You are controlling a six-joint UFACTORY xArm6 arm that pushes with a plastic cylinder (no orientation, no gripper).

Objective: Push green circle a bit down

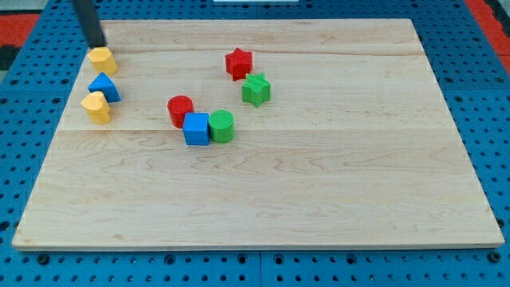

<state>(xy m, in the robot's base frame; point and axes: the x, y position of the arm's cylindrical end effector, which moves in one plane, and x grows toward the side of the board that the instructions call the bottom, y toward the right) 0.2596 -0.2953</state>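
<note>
**Reaching for the green circle from the far corner**

Sitting near the board's middle, the green circle (222,126) is my landmark: it touches the blue cube (196,129) on its view-left side, and the red cylinder (181,109) stands just beyond that cube, up and to the view's left. Up and to the view's right of the circle is the green star (256,89), with the red star (238,63) a little farther up.

My tip (99,45) is well apart from the circle, far toward the view's upper left, touching or nearly touching the top edge of a yellow block (103,60). Below that block, and all far to the view-left of the circle, come the blue triangle (104,87) and a second yellow block (96,107). The arm carries no gripper, only the rod, so nothing is held.

To send the circle down, I judge the tip must come round to its upper side; the gap between the red cylinder and the green star looks the cleanest way in. Because the blue cube leans against the circle, an off-centre push could drag the cube along.

The wooden board (319,207) below the circle lies open.
</note>
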